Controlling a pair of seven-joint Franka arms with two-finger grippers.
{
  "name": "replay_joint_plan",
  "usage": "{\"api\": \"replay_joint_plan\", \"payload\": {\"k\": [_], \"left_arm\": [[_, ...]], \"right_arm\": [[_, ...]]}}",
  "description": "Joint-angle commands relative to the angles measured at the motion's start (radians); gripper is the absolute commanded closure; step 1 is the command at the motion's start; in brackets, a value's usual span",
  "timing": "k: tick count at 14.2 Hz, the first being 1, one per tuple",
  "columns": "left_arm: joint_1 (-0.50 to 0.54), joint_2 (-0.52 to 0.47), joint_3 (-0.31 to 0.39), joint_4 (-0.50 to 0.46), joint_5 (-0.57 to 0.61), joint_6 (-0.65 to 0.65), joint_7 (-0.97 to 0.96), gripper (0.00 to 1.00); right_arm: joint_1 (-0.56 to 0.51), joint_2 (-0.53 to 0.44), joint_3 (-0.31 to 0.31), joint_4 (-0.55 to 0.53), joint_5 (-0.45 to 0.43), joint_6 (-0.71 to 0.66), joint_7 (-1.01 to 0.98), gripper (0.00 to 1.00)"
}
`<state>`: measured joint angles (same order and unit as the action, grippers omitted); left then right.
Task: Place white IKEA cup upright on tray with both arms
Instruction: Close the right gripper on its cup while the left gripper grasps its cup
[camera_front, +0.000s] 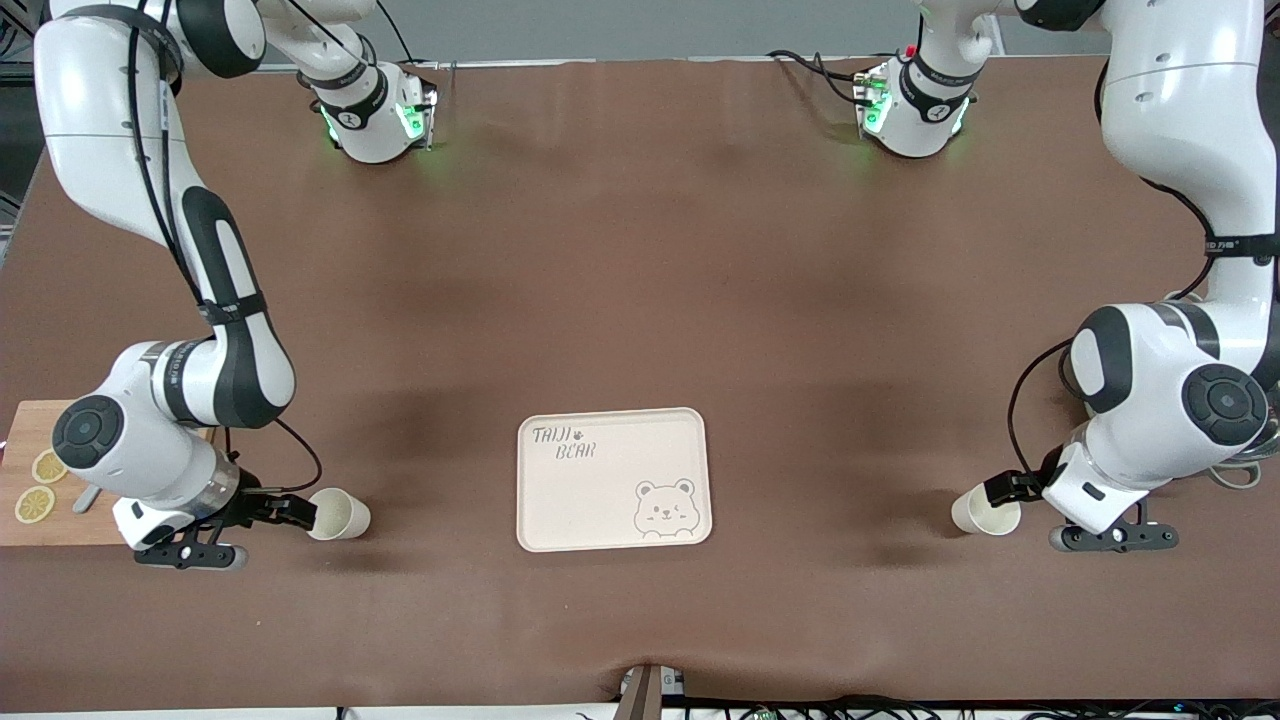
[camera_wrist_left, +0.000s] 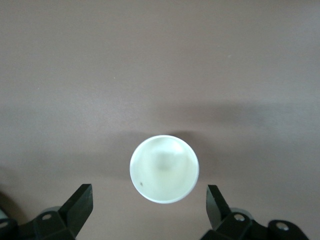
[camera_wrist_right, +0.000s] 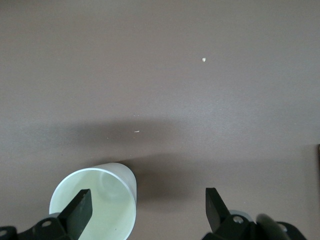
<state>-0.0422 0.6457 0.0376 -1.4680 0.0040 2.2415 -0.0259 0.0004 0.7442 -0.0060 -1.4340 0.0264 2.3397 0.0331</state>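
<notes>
Two white cups stand upright on the brown table. One cup (camera_front: 338, 515) stands toward the right arm's end, its mouth facing up toward my right gripper (camera_front: 298, 512), which is open. In the right wrist view one fingertip (camera_wrist_right: 80, 206) overlaps the mouth of this cup (camera_wrist_right: 107, 200). The other cup (camera_front: 985, 512) stands toward the left arm's end, its mouth facing up toward my open left gripper (camera_front: 1003, 489). In the left wrist view that cup (camera_wrist_left: 164, 168) stands just ahead of the gripper (camera_wrist_left: 150, 200), centred between the fingers and apart from both. The cream bear tray (camera_front: 600, 500) lies empty between the cups.
A wooden cutting board (camera_front: 30, 450) with lemon slices lies at the right arm's end, partly under that arm. The table's front edge is close below the tray and cups. A small dark fixture (camera_front: 645, 690) sits at the middle of that edge.
</notes>
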Motion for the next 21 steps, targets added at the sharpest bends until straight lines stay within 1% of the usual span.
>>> {"api": "replay_joint_plan", "payload": {"k": [1,3,6,11,14,15,16,17,18,19,20,21], "left_arm": [[0.016,0.032,-0.002,0.012,0.011,0.036,0.018,0.00],[0.019,0.057,-0.004,0.012,0.011,0.062,0.018,0.00],[0.028,0.097,-0.004,0.012,0.011,0.093,0.018,0.00],[0.033,0.163,-0.002,0.011,0.004,0.157,0.017,0.00],[0.048,0.163,-0.004,0.008,0.004,0.158,0.018,0.00],[0.050,0.163,-0.004,0.009,-0.004,0.158,0.018,0.10],[0.057,0.163,-0.004,0.011,-0.006,0.158,0.017,0.29],[0.062,0.160,-0.005,0.011,-0.006,0.158,0.012,0.46],[0.062,0.155,-0.005,0.011,-0.007,0.158,0.008,0.70],[0.062,0.150,-0.005,0.011,-0.012,0.158,0.001,0.88],[0.062,0.149,-0.005,0.011,-0.022,0.158,-0.002,0.99],[0.068,0.146,-0.005,0.011,-0.022,0.158,-0.002,1.00]], "right_arm": [[0.001,0.020,0.004,0.018,0.014,0.004,0.010,0.00],[0.001,0.044,0.004,0.020,0.012,0.009,0.010,0.00],[0.004,0.078,0.004,0.018,0.015,0.073,0.011,0.00],[0.004,0.090,0.004,0.018,0.015,0.076,0.010,0.00],[0.006,0.092,0.006,0.018,0.014,0.076,0.010,0.01],[0.006,0.092,0.006,0.018,0.014,0.075,0.010,0.21],[0.006,0.092,0.006,0.017,0.014,0.075,0.010,0.36],[0.007,0.093,0.006,0.017,0.014,0.075,0.010,0.52],[0.010,0.093,0.006,0.018,0.014,0.075,0.010,0.66],[0.010,0.093,0.006,0.017,0.014,0.075,0.008,0.77],[0.010,0.093,0.006,0.018,0.014,0.075,0.007,0.85],[0.012,0.093,0.006,0.018,0.014,0.075,0.005,0.92]]}}
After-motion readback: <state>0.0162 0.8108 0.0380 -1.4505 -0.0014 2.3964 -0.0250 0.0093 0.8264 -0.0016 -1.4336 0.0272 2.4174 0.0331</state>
